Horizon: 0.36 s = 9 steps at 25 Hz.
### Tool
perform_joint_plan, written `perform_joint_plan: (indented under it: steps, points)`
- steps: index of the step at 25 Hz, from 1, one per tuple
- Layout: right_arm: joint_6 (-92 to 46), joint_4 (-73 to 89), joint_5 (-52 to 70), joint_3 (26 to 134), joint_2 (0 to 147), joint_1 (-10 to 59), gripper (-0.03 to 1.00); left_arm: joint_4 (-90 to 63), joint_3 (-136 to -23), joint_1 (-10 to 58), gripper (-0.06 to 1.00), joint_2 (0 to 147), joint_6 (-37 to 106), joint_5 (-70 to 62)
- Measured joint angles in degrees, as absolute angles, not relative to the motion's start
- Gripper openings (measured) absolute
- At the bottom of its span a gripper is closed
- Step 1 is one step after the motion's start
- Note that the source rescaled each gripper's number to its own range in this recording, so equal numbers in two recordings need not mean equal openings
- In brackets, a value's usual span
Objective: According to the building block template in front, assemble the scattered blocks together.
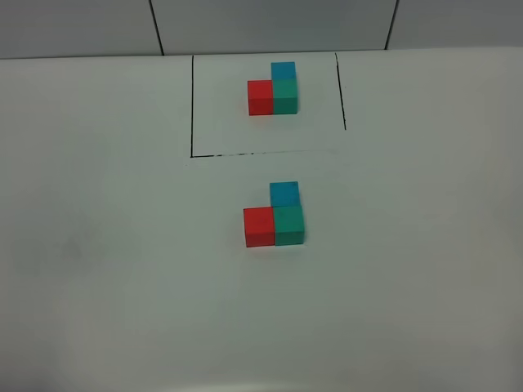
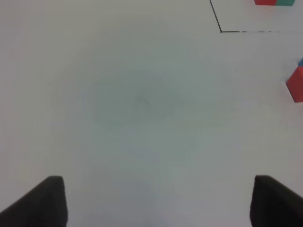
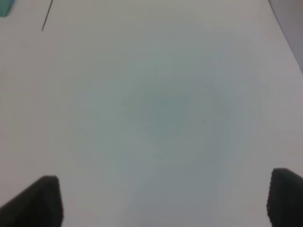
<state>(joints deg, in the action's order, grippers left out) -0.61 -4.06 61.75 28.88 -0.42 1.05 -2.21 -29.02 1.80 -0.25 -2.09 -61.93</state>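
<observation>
Left gripper [image 2: 156,203] spread wide over bare white table [image 1: 98,269], holding nothing; only the two dark fingertips [image 2: 45,201] seen at the frame edge. Right gripper [image 3: 161,203] also parted wide and empty, above bare table. Neither seen in the high view.

Building block template [image 1: 274,88] at the far side, inside the black drawn rectangle [image 1: 193,106]: red cube left, green cube touching it on the right, blue cube behind the green. Scattered blocks now near the table middle, just in front of the rectangle: red block [image 1: 259,226] touching teal-green block [image 1: 289,225], sky-blue block [image 1: 284,194] behind the green one and touching it. Same L form as the template, as far as can be judged.

Seems finished or nearly finished. Good practice for this step: compare both clusters from above, check for gaps between faces and for a turned cube. If a small correction is needed, approach with fingers parted, push gently on one outer face only, avoid knocking the neighbours. Otherwise keep both arms away from the cluster, well apart from it.
</observation>
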Motion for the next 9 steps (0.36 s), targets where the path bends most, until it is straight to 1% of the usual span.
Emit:
perform_joint_plan:
  steps: [9]
  points:
    - [-0.61,-4.06,61.73,28.88,-0.42,1.05,0.76,-2.21,-29.02,1.8,0.94,-0.25,-2.09,-61.93]
